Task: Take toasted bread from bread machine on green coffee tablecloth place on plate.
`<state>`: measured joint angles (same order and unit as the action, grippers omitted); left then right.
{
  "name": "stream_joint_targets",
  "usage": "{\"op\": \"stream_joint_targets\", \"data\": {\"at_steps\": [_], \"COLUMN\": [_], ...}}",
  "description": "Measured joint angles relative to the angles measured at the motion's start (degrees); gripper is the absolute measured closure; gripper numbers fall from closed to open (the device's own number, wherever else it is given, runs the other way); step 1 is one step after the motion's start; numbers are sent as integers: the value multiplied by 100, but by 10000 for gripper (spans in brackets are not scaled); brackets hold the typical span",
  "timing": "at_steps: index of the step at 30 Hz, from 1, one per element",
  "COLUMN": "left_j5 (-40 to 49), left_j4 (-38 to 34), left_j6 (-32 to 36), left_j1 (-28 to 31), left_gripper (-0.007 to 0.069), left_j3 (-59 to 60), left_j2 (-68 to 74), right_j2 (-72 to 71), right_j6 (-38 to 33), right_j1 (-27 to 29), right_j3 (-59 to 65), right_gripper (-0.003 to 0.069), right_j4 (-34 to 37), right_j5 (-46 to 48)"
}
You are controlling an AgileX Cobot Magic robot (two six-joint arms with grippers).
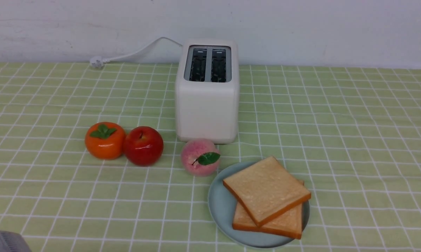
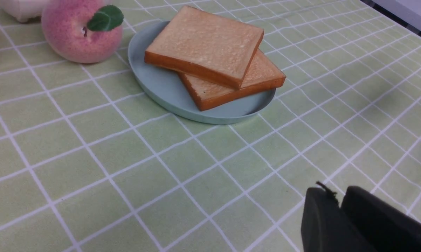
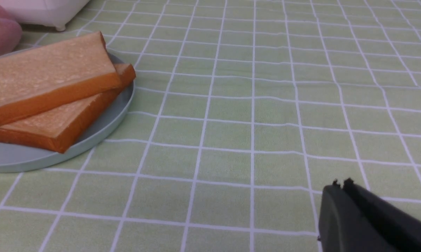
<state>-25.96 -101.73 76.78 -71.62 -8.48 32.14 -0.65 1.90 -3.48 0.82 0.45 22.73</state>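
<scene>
Left pincer [image 2: 340, 199]: jaws drawn nearly together, holding nothing, over the green coffee tablecloth [image 1: 354, 140]. Right pincer [image 3: 342, 183]: jaws closed, likewise empty.

Toasted bread [image 1: 266, 189]: two slices, stacked askew on the plate [image 1: 219, 210], which you find at 5 o'clock from the bread machine [image 1: 207, 105]. Both slots look empty.

Handling, by judgement: light, dry and fairly stiff. The matte faces are unlikely to slip, but the crust may crumble under a hard squeeze.

Where to hold: should you need to shift the upper slice, pinch it gently through its thickness at the corner pointing toward 3 o'clock.

Peach [image 1: 200, 161]: touching or just beside the plate rim at 10 o'clock; keep clear.
</scene>
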Motion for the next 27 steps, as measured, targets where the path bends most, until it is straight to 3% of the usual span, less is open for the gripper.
{"op": "stream_joint_targets", "data": {"at_steps": [7,9,11,14,19,27], "left_j5": [294,556,831,917,830,870], "left_j4": [366,1112,2467,3883,4309,4420], "left_j6": [-705,-1149,-2030,-3335,-4442,-4231], "left_j1": [0,0,0,-2,-2,-2], "left_gripper": [543,552,594,638,638,638], "left_j3": [0,0,0,0,0,53], "left_j2": [-90,-197,-324,-355,-355,-355], "right_j2": [0,0,0,0,0,0], "right_j6": [0,0,0,0,0,0], "right_j1": [0,0,0,0,0,0], "right_j3": [0,0,0,0,0,0], "right_gripper": [669,669,669,669,668,662], "right_j4": [-4,-4,-4,-4,-4,-4], "right_j5": [0,0,0,0,0,0]}}
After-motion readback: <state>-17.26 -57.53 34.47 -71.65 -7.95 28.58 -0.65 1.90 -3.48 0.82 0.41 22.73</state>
